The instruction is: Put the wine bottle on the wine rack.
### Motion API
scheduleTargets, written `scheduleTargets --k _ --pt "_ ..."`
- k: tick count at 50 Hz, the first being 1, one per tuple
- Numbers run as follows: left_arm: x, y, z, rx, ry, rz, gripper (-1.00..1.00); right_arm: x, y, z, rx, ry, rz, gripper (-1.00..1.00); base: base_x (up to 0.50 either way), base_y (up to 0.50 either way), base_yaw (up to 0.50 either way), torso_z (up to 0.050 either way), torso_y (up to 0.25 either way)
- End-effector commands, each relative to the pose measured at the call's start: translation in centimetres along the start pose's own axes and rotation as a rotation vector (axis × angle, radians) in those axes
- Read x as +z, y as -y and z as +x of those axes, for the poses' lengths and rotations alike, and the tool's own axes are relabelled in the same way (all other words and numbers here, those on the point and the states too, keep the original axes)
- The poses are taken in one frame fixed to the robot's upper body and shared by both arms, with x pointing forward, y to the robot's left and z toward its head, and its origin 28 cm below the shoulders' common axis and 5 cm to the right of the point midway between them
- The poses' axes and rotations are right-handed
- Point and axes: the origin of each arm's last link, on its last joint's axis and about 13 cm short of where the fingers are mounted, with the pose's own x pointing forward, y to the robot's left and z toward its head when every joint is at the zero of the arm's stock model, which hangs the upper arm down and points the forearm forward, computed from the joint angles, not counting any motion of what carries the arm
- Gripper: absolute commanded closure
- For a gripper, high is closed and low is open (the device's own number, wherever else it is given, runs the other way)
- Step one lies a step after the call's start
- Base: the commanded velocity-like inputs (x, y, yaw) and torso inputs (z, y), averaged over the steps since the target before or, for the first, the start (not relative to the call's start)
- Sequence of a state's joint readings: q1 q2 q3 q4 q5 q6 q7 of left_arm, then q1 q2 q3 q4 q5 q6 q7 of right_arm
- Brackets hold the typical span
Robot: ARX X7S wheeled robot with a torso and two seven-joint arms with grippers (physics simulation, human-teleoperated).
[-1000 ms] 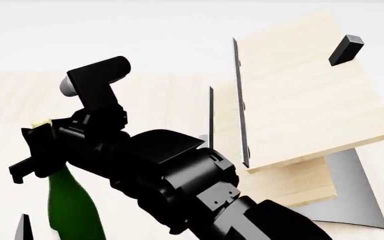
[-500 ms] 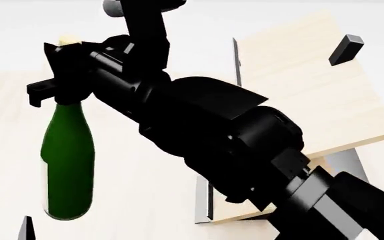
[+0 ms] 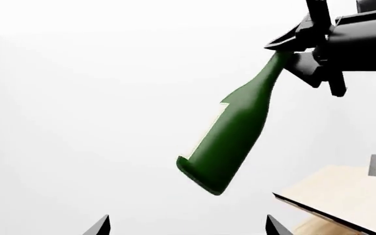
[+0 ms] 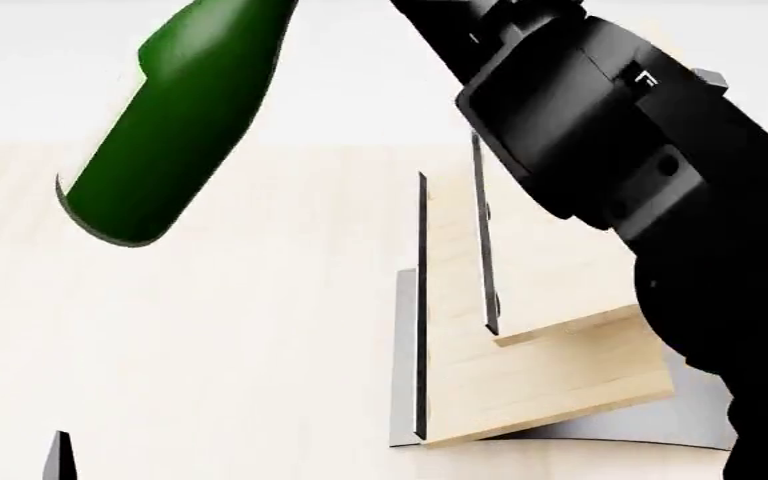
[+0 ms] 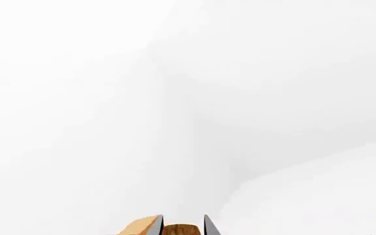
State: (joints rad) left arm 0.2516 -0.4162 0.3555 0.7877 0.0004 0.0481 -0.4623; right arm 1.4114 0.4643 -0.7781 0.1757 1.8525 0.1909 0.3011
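The wine bottle (image 4: 177, 125) hangs tilted in the air, its base pointing down toward the robot's left and its neck running up out of the frame. It touches nothing below it. The black arm (image 4: 638, 170) crosses the upper right of the view and hides part of the wine rack (image 4: 544, 370). The rack's two tilted light wood boards stand on a pale wooden table (image 4: 184, 330), edged with thin dark metal strips, over a grey base.

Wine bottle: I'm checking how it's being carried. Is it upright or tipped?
Tipped. The wine bottle hangs slanted in the air, neck up in a gripper, base swung out.
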Motion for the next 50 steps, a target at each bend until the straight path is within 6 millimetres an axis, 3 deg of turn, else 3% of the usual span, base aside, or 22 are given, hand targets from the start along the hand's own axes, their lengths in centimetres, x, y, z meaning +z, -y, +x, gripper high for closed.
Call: scheduleTargets --k 1,24,50 --pt "-0.1 0.1 -0.1 -0.004 -0.003 0.001 -1.0 4.5 0.1 -3.1 -0.061 0.208 0.246 1.0 0.0 0.0 0.0 0.0 0.0" --pt "-0.1 0.0 0.0 -0.001 -0.002 0.002 -1.0 8.1 3.6 -7.5 -0.223 0.419 0.282 1.0 0.0 0.0 0.0 0.0 0.001" --pt "0.0 0.0 0.0 -0.002 -0.003 0.005 -1.0 8.9 7.1 -10.1 -0.324 0.508 0.286 1.0 0.0 0.0 0.0 0.0 0.0"
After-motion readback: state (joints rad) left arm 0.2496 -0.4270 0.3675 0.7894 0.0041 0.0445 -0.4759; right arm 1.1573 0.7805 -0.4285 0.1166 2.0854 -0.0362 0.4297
